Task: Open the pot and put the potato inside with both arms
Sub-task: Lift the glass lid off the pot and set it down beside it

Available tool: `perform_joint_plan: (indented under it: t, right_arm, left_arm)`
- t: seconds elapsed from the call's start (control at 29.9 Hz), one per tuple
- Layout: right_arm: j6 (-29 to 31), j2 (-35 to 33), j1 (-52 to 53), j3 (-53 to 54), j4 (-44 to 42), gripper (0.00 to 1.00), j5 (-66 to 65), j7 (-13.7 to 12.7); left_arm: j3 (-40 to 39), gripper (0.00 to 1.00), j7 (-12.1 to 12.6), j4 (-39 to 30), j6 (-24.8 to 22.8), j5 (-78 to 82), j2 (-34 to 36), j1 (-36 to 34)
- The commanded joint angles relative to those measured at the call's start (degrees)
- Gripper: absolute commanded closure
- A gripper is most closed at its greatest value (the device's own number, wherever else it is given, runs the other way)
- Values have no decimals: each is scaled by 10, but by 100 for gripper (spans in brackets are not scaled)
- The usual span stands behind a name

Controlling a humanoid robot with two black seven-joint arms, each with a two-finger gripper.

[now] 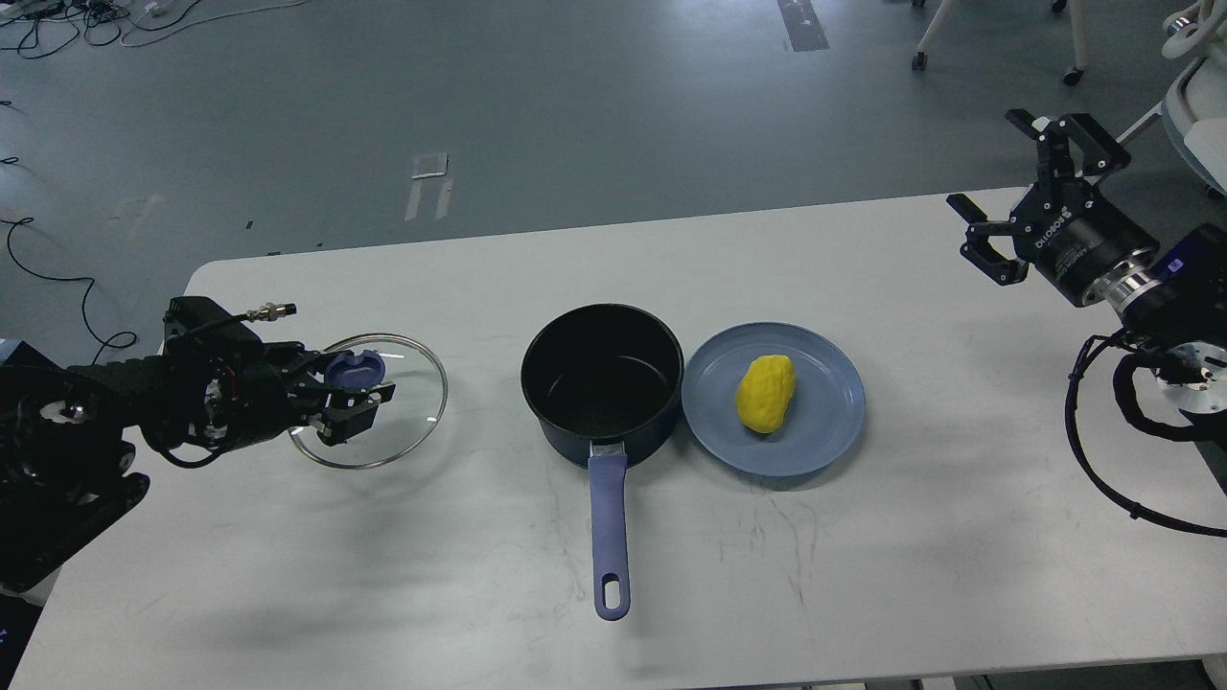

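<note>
The navy pot [602,383] stands open at the table's middle, its black inside empty, its periwinkle handle [610,527] pointing toward me. The yellow potato [765,393] lies on a round blue plate [824,422] just right of the pot. A glass lid [403,431] with a blue knob [353,369] is at the left, tilted. My left gripper [357,395] is closed around the knob and holds the lid. My right gripper [1030,187] is open and empty, raised over the table's far right edge, well away from the potato.
The white table [863,575] has scuff marks in front of the plate. Grey floor with cables and tape marks lies beyond the far edge. Chair legs and a white object stand at the upper right.
</note>
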Motion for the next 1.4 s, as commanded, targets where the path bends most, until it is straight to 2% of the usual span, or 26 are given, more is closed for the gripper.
perform_joint_plan:
  t: [0.0, 1.0, 1.2, 1.3, 1.37]
  right_arm:
    - [0, 0, 0, 0, 0, 0, 0, 0]
    - [0, 0, -4, 2, 0, 0, 0, 1]
    - [0, 0, -4, 2, -1, 0, 0, 1]
    - [0, 0, -4, 2, 0, 0, 0, 1]
    - [0, 0, -4, 2, -1, 0, 0, 1]
  left_arm:
    - [0, 49, 0, 27, 17, 0, -3, 10]
    - [-2, 42, 0, 88, 28, -13, -42, 48]
    - [-1, 36, 0, 89, 39, -33, -45, 56]
    - [-1, 28, 0, 89, 39, -34, -45, 56]
    - [-1, 18, 0, 89, 39, -35, -45, 56]
